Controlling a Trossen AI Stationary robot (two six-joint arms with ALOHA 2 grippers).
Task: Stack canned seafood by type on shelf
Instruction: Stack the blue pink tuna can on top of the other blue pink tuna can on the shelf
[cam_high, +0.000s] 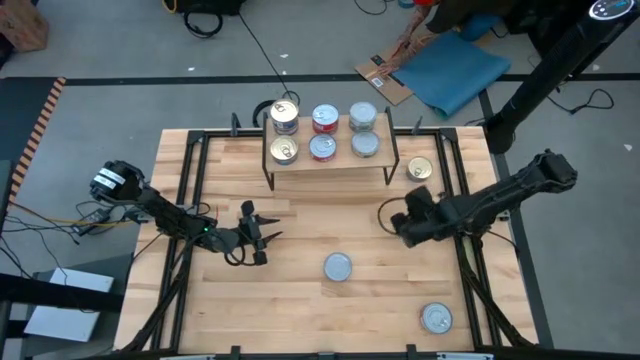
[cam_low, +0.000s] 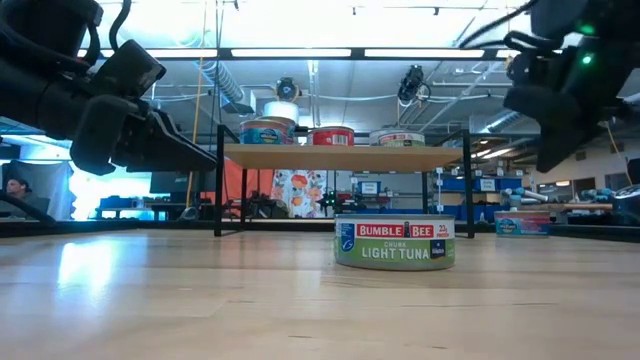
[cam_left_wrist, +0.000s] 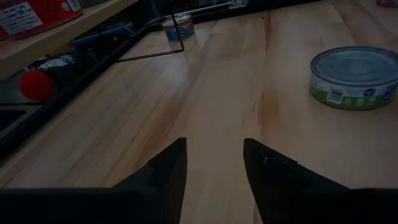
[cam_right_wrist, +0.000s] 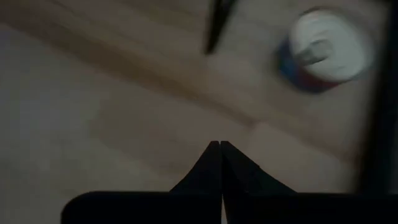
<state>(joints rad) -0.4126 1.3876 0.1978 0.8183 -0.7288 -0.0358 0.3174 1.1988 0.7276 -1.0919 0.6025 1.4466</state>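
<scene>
The shelf (cam_high: 330, 165) stands at the table's far middle and carries seven tins in three columns: gold-topped (cam_high: 284, 117), red-labelled (cam_high: 324, 119) and silver-topped (cam_high: 363, 116). A gold-topped tin (cam_high: 420, 170) sits on the table right of the shelf. A silver-topped, green-labelled tuna tin (cam_high: 338, 267) (cam_low: 395, 242) (cam_left_wrist: 354, 78) rests mid-table, and another silver-topped tin (cam_high: 436, 318) lies near the front right. My left gripper (cam_high: 256, 236) (cam_left_wrist: 214, 163) hovers open, left of the middle tin. My right gripper (cam_high: 395, 225) (cam_right_wrist: 221, 146) is shut and empty above bare wood, near side of the gold-topped tin (cam_right_wrist: 323, 50).
The shelf's thin black wire legs (cam_high: 392, 178) stand just beyond my right gripper. A black frame (cam_high: 195, 170) runs around the tabletop. Bare wood lies between the two grippers and in front of the shelf.
</scene>
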